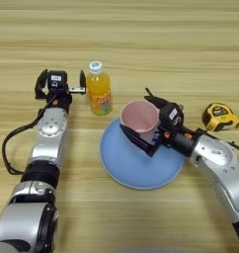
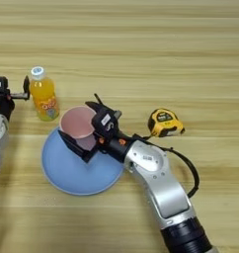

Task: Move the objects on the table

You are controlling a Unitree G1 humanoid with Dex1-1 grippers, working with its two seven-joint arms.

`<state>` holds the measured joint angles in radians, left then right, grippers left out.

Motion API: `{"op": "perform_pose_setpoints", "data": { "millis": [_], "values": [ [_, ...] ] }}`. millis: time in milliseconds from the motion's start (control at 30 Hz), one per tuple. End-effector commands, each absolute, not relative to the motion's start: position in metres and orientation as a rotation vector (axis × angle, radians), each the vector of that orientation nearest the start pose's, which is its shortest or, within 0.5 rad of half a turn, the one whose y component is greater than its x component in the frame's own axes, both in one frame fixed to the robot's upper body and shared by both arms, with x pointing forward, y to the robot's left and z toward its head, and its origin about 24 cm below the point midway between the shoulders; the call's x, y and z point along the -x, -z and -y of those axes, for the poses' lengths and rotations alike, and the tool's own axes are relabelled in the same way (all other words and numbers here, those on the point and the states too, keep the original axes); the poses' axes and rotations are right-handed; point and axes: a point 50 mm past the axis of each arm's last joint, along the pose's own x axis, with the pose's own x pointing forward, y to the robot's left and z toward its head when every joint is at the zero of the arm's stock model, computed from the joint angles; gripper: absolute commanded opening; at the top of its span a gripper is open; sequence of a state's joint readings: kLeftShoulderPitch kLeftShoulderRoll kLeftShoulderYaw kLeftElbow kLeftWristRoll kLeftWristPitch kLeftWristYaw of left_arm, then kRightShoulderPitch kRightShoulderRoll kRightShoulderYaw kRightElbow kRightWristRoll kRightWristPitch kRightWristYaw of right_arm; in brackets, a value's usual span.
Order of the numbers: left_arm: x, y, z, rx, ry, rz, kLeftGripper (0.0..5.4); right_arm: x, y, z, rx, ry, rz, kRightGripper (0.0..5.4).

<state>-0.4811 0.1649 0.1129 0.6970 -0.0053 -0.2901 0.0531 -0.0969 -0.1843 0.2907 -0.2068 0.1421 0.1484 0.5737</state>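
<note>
With the pink cup [image 1: 139,118] upright on the blue plate [image 1: 126,170], your right gripper [image 1: 146,129] is open around it.

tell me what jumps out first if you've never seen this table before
The right pincer is open around a pink cup that stands upright over the back edge of a blue plate near the table's middle. Left of the cup stands an orange juice bottle, with the open left pincer just beside it, not touching. A yellow tape measure lies off to the right.
</note>
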Motion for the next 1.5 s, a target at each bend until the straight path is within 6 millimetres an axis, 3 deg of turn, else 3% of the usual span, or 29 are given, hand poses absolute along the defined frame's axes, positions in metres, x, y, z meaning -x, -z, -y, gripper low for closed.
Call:
{"op": "perform_pose_setpoints", "data": {
  "millis": [33,900,1500],
  "values": [
    [-0.336,-0.052,-0.187,-0.127,-0.089,0.069,5.40,-0.237,-0.089,0.075,0.075,-0.927,0.082,5.36],
    [-0.336,-0.051,-0.187,-0.127,-0.090,0.068,5.40,-0.240,-0.108,0.079,0.050,-0.884,0.163,5.36],
    [-0.336,-0.051,-0.187,-0.128,-0.090,0.068,5.40,-0.261,-0.133,0.108,0.039,-0.715,0.264,5.36]
  ]
}}
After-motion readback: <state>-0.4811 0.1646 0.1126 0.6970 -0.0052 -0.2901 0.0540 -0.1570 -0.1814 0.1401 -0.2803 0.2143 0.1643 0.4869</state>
